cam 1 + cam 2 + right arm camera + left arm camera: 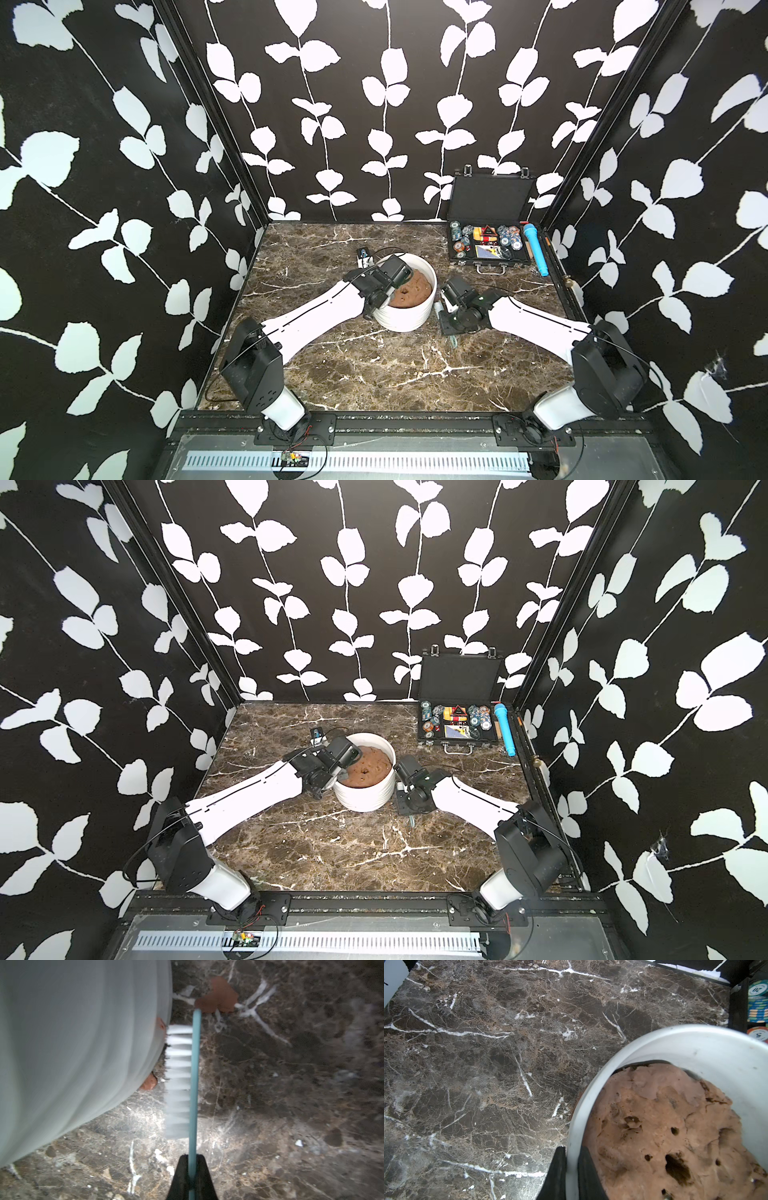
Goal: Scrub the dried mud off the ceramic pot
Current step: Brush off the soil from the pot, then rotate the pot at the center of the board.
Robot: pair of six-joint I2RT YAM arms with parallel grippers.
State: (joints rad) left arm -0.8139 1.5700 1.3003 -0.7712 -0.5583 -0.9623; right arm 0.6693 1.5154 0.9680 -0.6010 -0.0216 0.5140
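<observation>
brown veined marble tabletop point(374, 374) | wide white ribbed ceramic pot point(405, 318) mid-table, lumpy brown mound point(664, 1126) inside | left gripper point(572, 1148) clenched on pot rim | right gripper point(192, 1156) grasps thin teal white-bristled brush point(195, 1064), bristles at pot wall | reddish-brown dried mud smears point(161, 1024) on wall beside bristles

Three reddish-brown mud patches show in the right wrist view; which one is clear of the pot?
The largest patch, past the brush tip, against the marble table. The two smaller ones sit at the ceramic pot edge beside the bristles.
</observation>
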